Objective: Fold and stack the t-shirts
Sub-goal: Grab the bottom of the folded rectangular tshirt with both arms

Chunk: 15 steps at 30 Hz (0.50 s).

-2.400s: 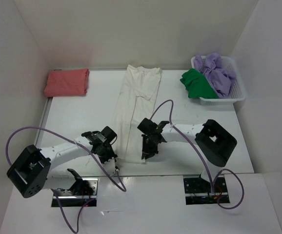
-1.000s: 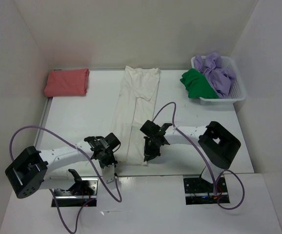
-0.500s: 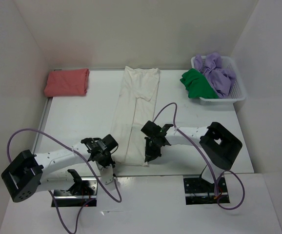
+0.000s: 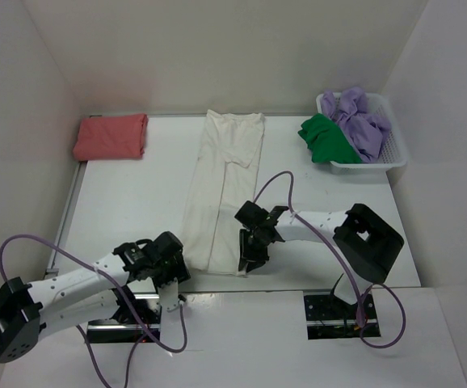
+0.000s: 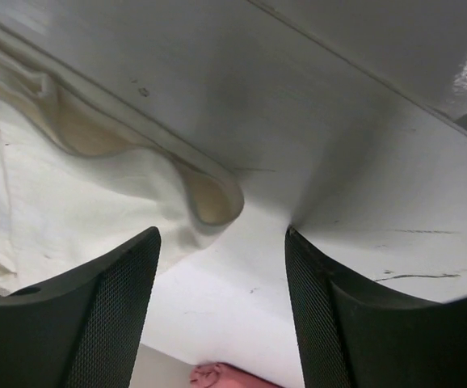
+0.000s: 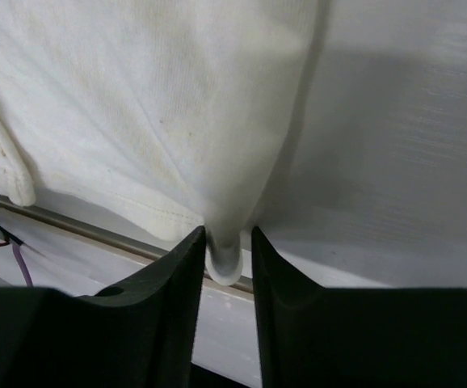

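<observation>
The cream-white t-shirt (image 4: 221, 186) lies as a long narrow strip down the middle of the table (image 4: 128, 202). My left gripper (image 4: 177, 268) is open just off its near-left corner, and nothing is between its fingers (image 5: 220, 236); the cream cloth (image 5: 72, 186) lies beside the left finger. My right gripper (image 4: 246, 260) stands over the near-right corner. Its jaws (image 6: 228, 234) are slightly parted around a loose fold of the cream hem (image 6: 225, 263), with a gap on the right side. A folded salmon-red t-shirt (image 4: 111, 136) lies at the far left. The green (image 4: 326, 139) and lavender (image 4: 359, 121) t-shirts are bunched in the basket.
The white mesh basket (image 4: 395, 153) stands at the far right corner. White walls close in the table on three sides. The table's near edge with its metal strip (image 6: 96, 230) runs just below both grippers. Purple cables loop from both arms.
My left gripper has opened, let go of the cream shirt's near-left corner and drawn back toward the near edge. The right jaws have parted around the hem. The shirt lies still.
</observation>
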Available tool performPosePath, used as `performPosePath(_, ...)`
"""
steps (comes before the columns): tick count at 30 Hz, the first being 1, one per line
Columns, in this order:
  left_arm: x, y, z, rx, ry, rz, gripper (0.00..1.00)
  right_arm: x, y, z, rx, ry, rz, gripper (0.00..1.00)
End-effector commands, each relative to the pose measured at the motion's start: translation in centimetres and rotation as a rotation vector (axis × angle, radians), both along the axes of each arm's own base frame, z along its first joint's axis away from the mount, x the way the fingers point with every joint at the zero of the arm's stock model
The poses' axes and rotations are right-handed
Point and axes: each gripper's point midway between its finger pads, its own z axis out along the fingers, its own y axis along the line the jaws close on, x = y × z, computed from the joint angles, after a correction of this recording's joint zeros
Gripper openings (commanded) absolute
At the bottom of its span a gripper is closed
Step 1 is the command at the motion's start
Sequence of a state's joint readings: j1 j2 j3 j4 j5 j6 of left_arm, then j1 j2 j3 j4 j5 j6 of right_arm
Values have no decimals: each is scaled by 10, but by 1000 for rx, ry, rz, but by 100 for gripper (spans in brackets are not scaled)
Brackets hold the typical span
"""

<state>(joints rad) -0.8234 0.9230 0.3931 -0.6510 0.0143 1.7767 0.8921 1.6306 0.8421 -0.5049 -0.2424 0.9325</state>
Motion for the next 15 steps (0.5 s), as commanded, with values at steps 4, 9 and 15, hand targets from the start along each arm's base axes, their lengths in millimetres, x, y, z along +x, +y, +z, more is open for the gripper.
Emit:
performPosePath(4, 1, -23, -4, -48, 36, -80, 55, -15, -21, -2, -49, 19, 26, 42)
performPosePath(9, 1, -28, -13, 10, 133, -51, 45, -15, -18, -4, -45, 29, 39, 43)
performPosePath(15, -7, -29, -12, -4, 176, -46, 15, -21, -14, -9, -19, 61, 49, 21)
